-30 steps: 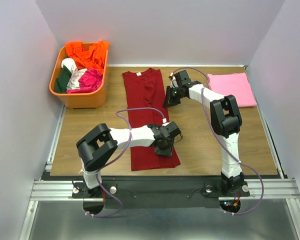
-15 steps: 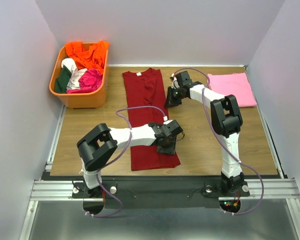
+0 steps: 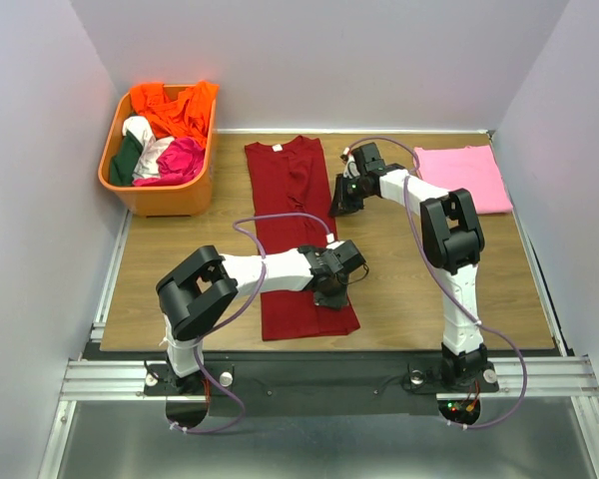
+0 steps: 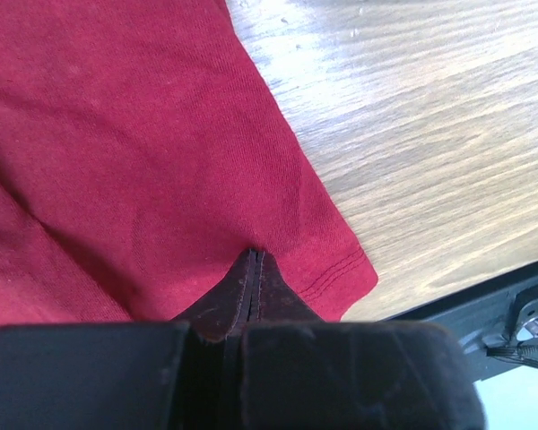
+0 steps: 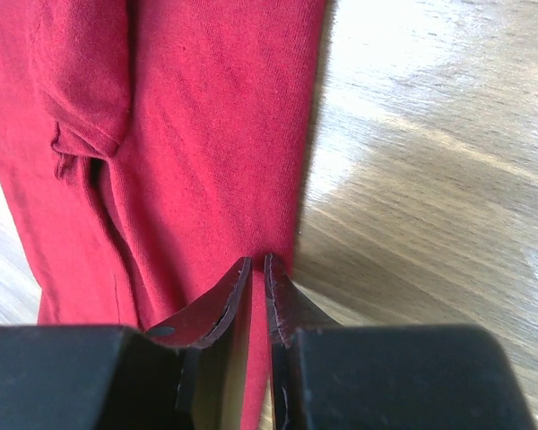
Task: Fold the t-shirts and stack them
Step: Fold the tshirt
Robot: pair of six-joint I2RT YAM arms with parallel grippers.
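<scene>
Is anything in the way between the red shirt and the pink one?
No. Only bare table lies between the red shirt and the pink shirt, plus the right gripper pinching the red one's edge. The basket is on the other side.

Observed: dark red t-shirt (image 3: 295, 220), plain, white neck label (image 3: 277, 148). The pink t-shirt (image 3: 464, 178) is plain light pink. The basket (image 3: 165, 197) is orange; garments (image 3: 175, 120) inside are orange, white, dark green, magenta. The table (image 3: 419, 289) shows light brown wood grain. The left arm (image 3: 270, 271) and right arm (image 3: 459, 289) are white with black joints.
</scene>
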